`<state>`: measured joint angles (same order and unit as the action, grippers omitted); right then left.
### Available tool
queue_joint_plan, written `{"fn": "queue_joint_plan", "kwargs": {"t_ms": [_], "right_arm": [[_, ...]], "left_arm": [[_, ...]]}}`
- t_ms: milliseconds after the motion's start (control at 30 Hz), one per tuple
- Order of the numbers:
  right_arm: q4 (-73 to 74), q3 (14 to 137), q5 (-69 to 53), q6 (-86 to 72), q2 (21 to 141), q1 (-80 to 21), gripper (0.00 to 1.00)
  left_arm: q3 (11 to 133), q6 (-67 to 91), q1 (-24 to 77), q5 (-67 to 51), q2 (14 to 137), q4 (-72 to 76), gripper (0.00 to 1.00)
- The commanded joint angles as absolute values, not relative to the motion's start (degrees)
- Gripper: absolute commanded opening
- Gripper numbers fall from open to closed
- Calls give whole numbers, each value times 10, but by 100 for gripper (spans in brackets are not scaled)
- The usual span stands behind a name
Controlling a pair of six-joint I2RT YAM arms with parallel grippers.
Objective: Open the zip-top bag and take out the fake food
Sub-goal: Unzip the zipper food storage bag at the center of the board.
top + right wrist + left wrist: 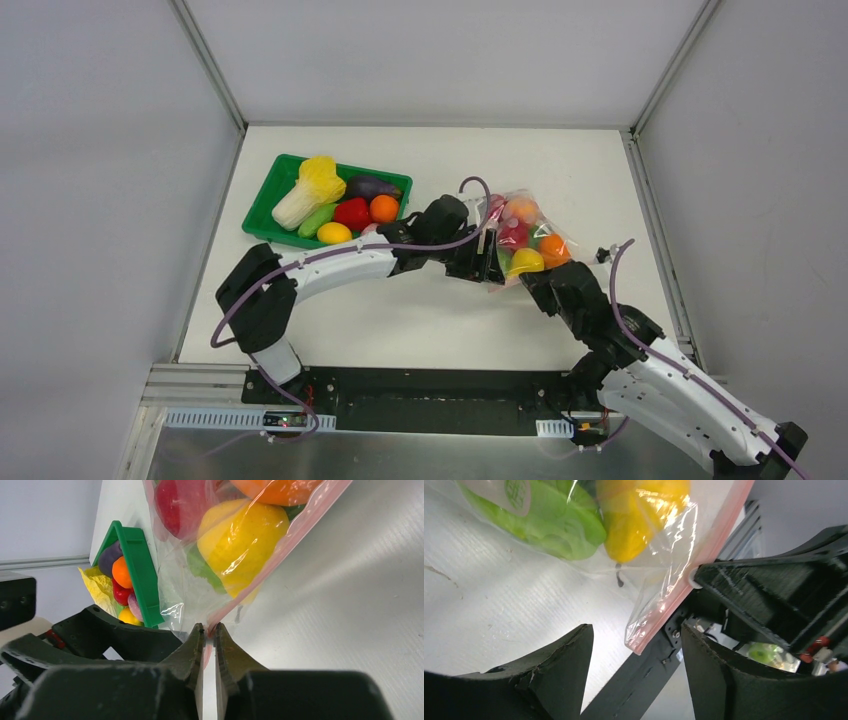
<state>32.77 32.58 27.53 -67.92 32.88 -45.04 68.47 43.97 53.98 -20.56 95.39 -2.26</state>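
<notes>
The zip-top bag (525, 238) lies right of the table's middle, holding fake food: a yellow fruit (240, 535), a red apple (180, 500), an orange (275, 487) and green leaves (549, 520). My right gripper (210, 626) is shut on the bag's pink zip strip (280, 555) at its near end; it also shows in the top view (522, 283). My left gripper (635, 630) is open, its fingers either side of the bag's pink-edged corner (649, 630) without touching it. In the top view it (488, 265) is at the bag's left side.
A green tray (262, 205) at the back left holds a napa cabbage (312, 188), an eggplant (370, 185), a red pepper (352, 212) and other produce. The left arm (340, 265) stretches across just in front of the tray. The two grippers are close together.
</notes>
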Motion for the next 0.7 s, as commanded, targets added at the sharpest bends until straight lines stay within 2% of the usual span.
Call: {"fn": "queue_joint_plan", "kwargs": {"t_ms": [0, 100, 267, 500, 667], "right_arm": [[298, 354, 271, -670, 333, -450, 0], [290, 353, 264, -670, 338, -449, 0], [284, 352, 256, -668, 346, -450, 0], [282, 345, 248, -669, 342, -449, 0], [283, 343, 247, -670, 343, -449, 0]], "left_arm": [[719, 365, 553, -193, 970, -67, 65], [735, 345, 562, -190, 981, -74, 63], [754, 333, 567, -175, 991, -77, 53], [778, 289, 568, -131, 978, -124, 60], [796, 267, 568, -124, 989, -141, 53]]}}
